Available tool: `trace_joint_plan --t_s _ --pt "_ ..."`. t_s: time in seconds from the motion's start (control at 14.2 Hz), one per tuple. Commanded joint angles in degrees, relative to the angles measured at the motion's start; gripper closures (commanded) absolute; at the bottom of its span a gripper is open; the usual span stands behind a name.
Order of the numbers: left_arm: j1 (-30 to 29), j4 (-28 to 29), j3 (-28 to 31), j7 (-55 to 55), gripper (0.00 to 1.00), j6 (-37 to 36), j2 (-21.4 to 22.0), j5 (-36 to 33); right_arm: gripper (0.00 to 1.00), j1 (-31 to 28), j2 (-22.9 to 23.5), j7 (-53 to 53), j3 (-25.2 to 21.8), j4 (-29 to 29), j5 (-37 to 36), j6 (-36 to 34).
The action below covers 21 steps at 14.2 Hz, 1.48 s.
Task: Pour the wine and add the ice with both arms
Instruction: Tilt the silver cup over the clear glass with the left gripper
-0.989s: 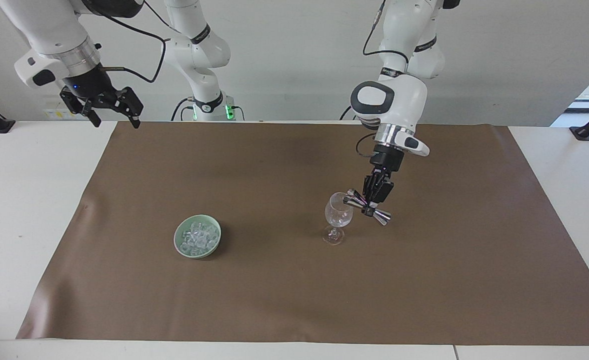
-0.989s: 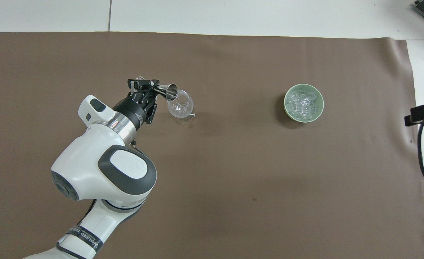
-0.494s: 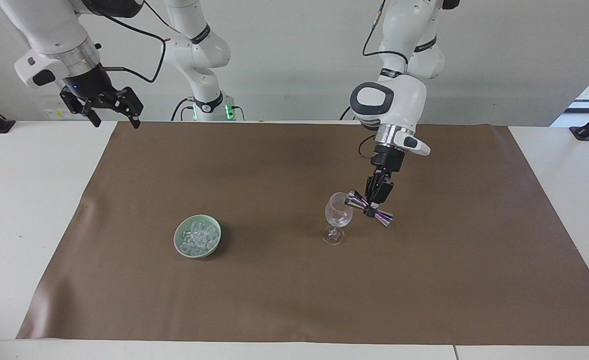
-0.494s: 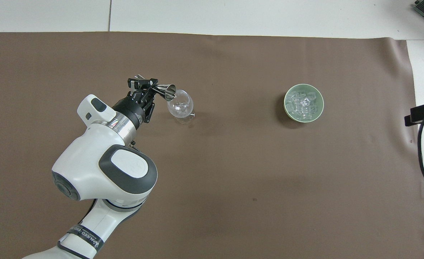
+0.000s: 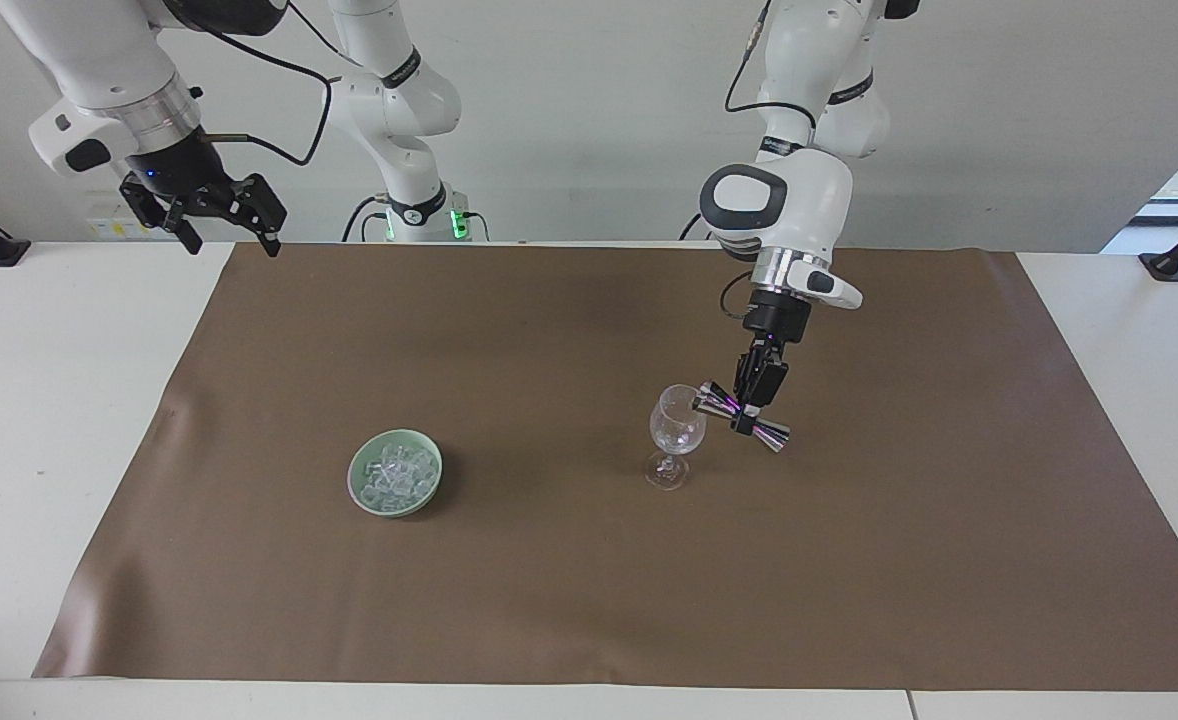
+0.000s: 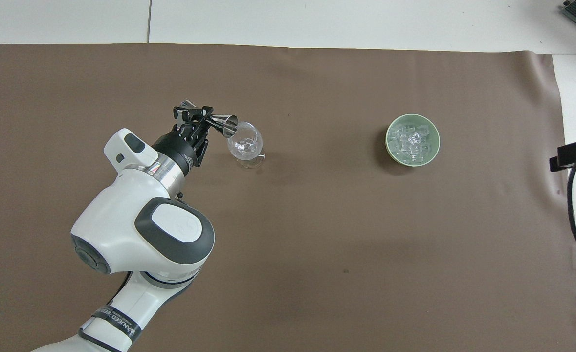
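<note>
Holding a steel jigger (image 5: 742, 415) by its waist, left gripper (image 5: 755, 398) is clamped tight on it, jigger tipped sideways with one mouth at the rim of the wine glass (image 5: 676, 432). Glass stands upright on the brown mat (image 5: 569, 600). Ice (image 5: 395, 474) sits heaped in the green bowl (image 5: 361, 497), toward the right arm's end, well apart from the glass. Right gripper (image 5: 227, 238) waits raised over the table's edge near its base, fingers spread wide, empty.

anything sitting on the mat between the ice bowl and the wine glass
Nothing visible does. Between the ice in its green bowl and the wine glass lies only bare brown mat. The left gripper tips a jigger at the glass's other side.
</note>
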<state>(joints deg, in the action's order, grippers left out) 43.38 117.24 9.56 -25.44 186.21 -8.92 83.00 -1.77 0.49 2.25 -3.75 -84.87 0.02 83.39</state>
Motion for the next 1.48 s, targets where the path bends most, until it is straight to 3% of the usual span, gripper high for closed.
trace_joint_plan --t_s 0.0,1.41 --pt "1.62 -0.96 0.64 1.52 1.0 2.22 -0.66 0.06 0.0 0.01 -0.4 -1.02 0.06 -0.3 -0.2 0.46" --pt "1.71 -2.28 0.37 7.33 1.0 3.89 -1.71 0.06 0.0 0.01 -0.4 -1.02 0.06 -0.3 -0.11 0.46"
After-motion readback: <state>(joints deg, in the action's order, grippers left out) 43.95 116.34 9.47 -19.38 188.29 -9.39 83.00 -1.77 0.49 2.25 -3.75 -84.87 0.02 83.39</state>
